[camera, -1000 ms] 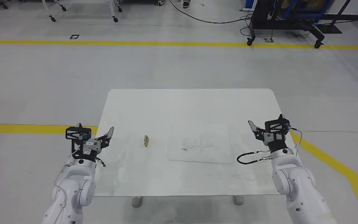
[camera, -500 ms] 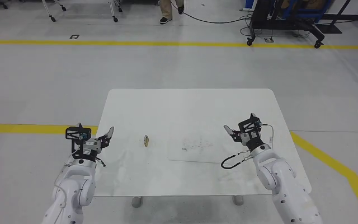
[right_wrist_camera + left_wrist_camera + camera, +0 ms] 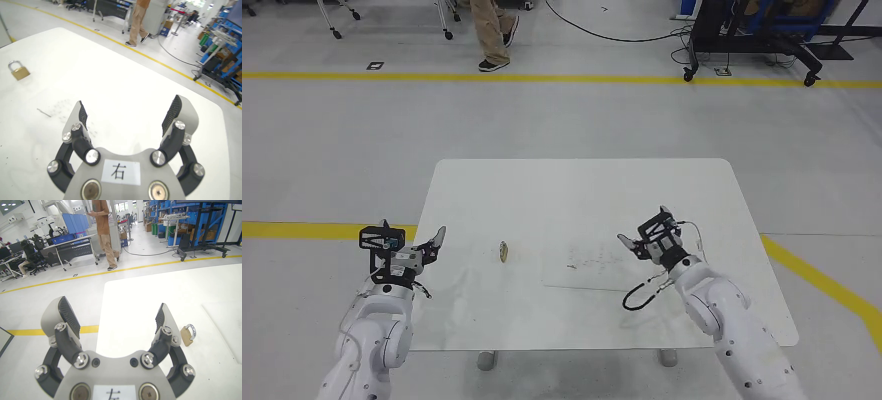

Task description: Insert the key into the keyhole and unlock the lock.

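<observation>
Just a brass lock (image 3: 19,73), silver-shackled

- Brass padlock (image 3: 502,251): 1
- Grippers: 2, namely the left gripper (image 3: 112,302) and the right gripper (image 3: 128,99)
- White tabletop (image 3: 582,190): 1
- Thin white sheet (image 3: 572,240) on it: 1

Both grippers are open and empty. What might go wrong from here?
1. The padlock sits loose on the table, apart from the left gripper and the right gripper; a nudge may slide it.
2. I cannot make out a key for sure; the thin dark sliver near the right gripper might be it, and would be hard to pinch.
</observation>
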Available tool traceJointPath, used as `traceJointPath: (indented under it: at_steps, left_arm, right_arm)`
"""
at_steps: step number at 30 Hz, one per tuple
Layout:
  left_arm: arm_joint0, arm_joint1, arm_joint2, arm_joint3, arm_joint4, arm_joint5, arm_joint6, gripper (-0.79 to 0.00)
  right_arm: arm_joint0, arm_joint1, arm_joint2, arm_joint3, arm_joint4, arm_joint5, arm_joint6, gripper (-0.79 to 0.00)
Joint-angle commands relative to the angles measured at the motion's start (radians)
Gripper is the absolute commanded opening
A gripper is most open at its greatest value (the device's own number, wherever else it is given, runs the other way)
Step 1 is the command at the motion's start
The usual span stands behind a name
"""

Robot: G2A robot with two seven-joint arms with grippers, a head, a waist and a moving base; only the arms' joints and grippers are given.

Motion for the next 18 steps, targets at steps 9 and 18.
traceJointPath:
  at_steps: [9,18]
  left_arm:
    - [0.000,0.000,0.000,0.000,0.000,0.000,0.000,0.000]
    - [0.000,0.000,0.000,0.000,0.000,0.000,0.000,0.000]
  right_arm:
    - [0.212,-0.034,-0.195,0.170,0.037,-0.208,-0.075,0.000]
    - [0.337,-0.044,-0.296,0.343,0.047,-0.538,-0.066,0.000]
